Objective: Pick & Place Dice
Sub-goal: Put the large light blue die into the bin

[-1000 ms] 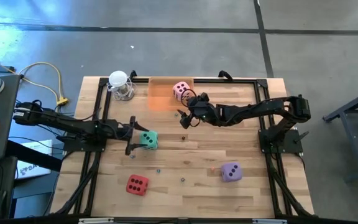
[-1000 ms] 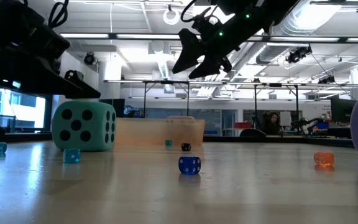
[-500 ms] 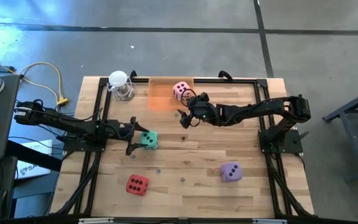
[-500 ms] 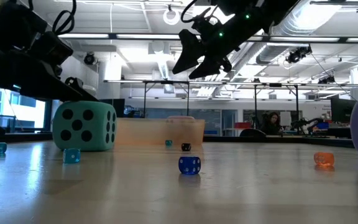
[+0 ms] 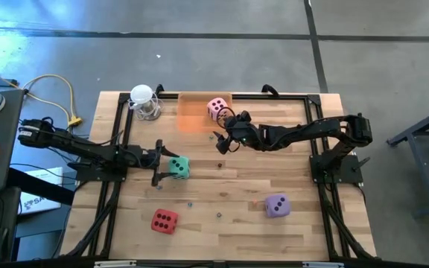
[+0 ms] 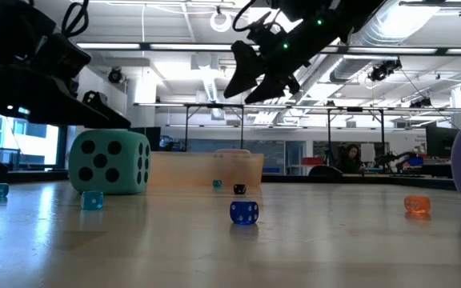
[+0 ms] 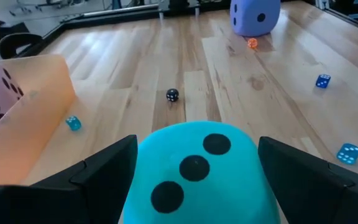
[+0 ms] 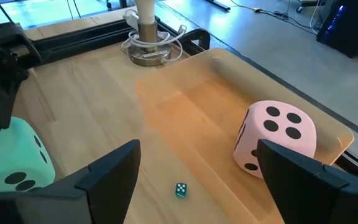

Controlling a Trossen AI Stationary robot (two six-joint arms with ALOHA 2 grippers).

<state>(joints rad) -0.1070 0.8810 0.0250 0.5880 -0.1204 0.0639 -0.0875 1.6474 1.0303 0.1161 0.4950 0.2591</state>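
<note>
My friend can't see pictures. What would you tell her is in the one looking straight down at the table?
The left gripper sits open around a teal die on a wooden table. The open right gripper hovers beside an orange tray holding a pink die. A red die and purple die lie nearer the front.

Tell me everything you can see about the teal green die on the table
The teal green die is a soft-looking cube with rounded corners and dark round pips; three pips in a diagonal row face the left wrist camera, five show in the low view. It sits flat on the wooden table, left of centre. The left pincer stands open around it, a finger on each side; whether the fingers touch it cannot be told. Tiny dice lie scattered nearby.
</note>
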